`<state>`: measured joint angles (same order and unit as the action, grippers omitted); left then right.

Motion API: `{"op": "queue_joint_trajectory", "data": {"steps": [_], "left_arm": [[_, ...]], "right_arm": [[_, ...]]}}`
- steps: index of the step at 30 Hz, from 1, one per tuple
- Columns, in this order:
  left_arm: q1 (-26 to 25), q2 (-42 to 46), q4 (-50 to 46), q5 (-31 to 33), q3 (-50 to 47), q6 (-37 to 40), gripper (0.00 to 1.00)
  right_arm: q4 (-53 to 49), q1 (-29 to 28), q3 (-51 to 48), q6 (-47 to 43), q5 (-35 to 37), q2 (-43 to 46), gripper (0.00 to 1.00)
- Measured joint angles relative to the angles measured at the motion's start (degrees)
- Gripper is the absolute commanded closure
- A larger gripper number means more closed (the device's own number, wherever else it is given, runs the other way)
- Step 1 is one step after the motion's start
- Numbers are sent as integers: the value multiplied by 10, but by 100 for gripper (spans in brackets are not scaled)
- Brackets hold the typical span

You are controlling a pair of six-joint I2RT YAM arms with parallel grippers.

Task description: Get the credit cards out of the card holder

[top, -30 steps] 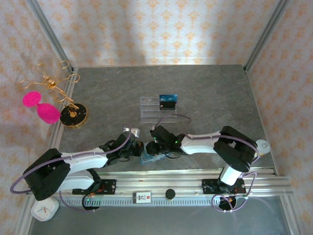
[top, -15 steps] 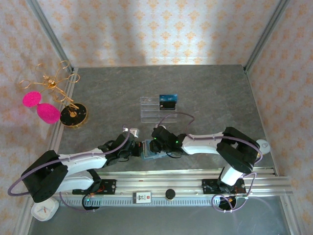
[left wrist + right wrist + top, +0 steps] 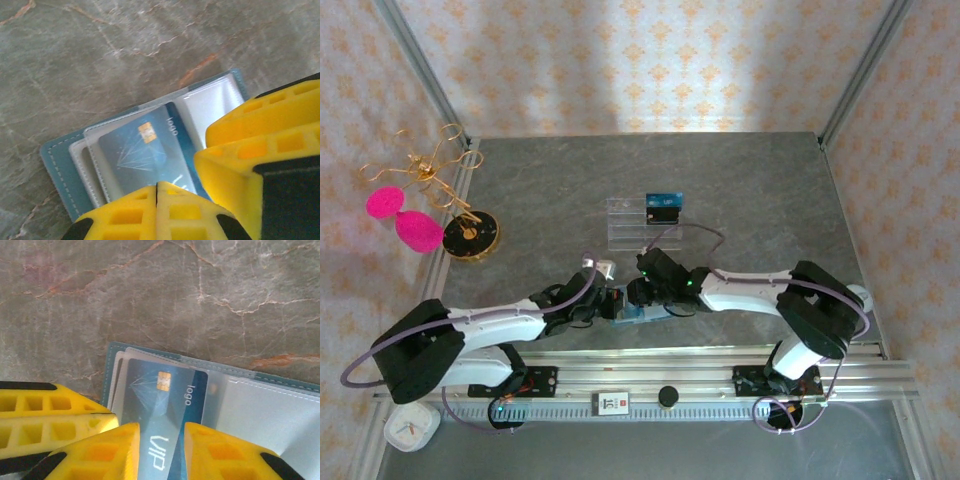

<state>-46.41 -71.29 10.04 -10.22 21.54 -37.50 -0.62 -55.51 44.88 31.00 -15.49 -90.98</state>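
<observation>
Where the two arms meet close to the near edge of the grey, marble-veined surface (image 3: 750,180), the card holder (image 3: 270,410) lies open and flat. It is a teal bifold with a stitched rim and pale, glossy clear sleeves inside. The left pincer (image 3: 156,189) has its yellow, ribbed fingers pressed together with nothing between them, their tips at the holder's edge. Whether they bear down on it cannot be told. The right pincer (image 3: 162,430) is spread, one finger over each side of the lettered end of the credit card (image 3: 165,390). No grip on it can be made out. The card is thin, stiff and dark blue, with a gold chip, fine pale lines and the words "logo" and "VIP", and it seems partly tucked under a sleeve. Its long axis runs straight away from the right pincer, chip end farthest, so that arm looks better placed to draw it back along that line. Farther off stands a clear tiered acrylic stand (image 3: 630,225) holding a second blue card (image 3: 663,210). At far left is a gold wire stand (image 3: 470,236) with pink shapes.
</observation>
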Motion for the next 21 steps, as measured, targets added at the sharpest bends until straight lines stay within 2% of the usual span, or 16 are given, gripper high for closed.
{"op": "queue_joint_trajectory", "data": {"steps": [15,21], "left_arm": [[0,-18,38,15,-30,-11,100],[0,-33,60,15,-30,-11,100]], "right_arm": [[27,14,-19,6,-41,-21,76],[34,20,-26,15,-43,-28,93]]}}
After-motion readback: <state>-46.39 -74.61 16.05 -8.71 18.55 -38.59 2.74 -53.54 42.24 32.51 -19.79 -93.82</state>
